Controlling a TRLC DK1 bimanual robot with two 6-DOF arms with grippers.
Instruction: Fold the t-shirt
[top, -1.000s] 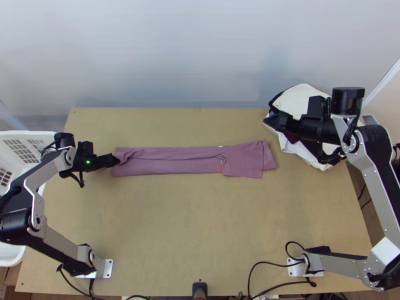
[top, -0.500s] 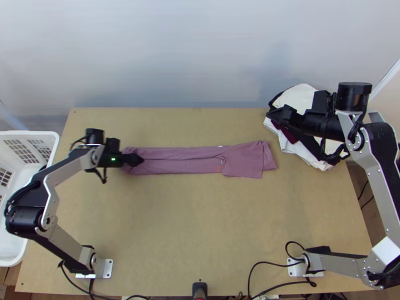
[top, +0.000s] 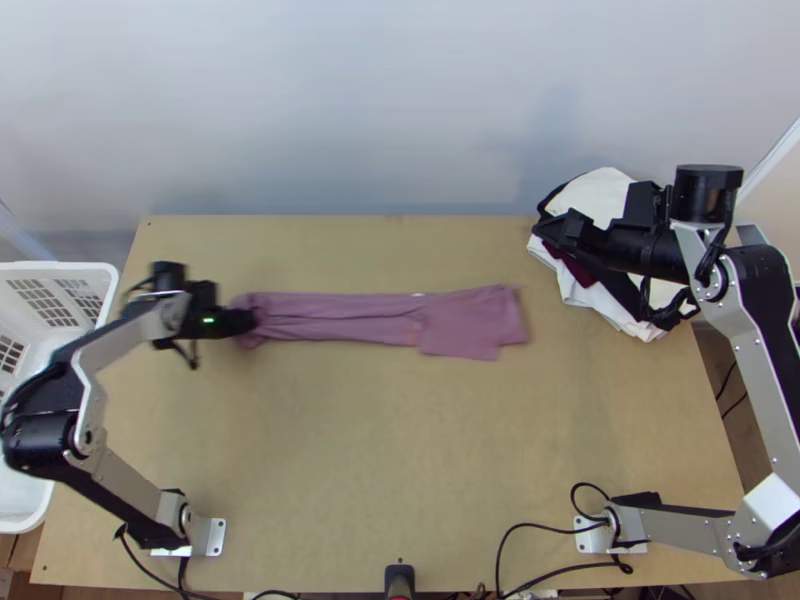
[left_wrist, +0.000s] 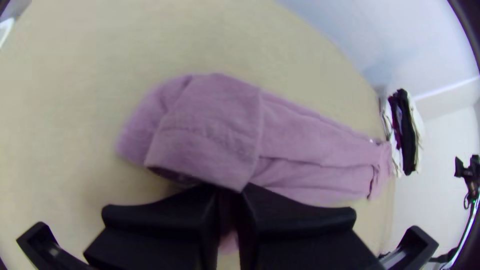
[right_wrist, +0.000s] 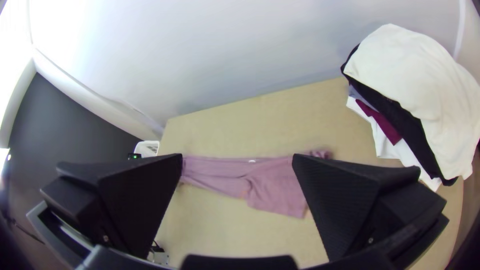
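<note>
Left gripper has shirt's end

Near side first: basket (top: 70, 268) at table's left edge in the top view. Left gripper (left_wrist: 230, 195) narrow, cloth pinched between its fingers at the strip's left end in the top view. Shirt (top: 460, 315) mid-table, long narrow strip, lengthwise folds, end near the left gripper puffed up with a turned-over flap, other end wider, its layers uneven. Right gripper (right_wrist: 238, 156) wide, nothing in it, beside the pile (top: 600, 195) at far right.

Handling, my guess: light, limp, not slippery, not fragile; wrinkles easily, stretches a bit if pulled. Best hold: all layers at the narrow end, close to the edge; a shallow pinch may leave bottom layer behind. Strip looks ready for crosswise folding, probably after straightening; dragging could skew the wide end.
</note>
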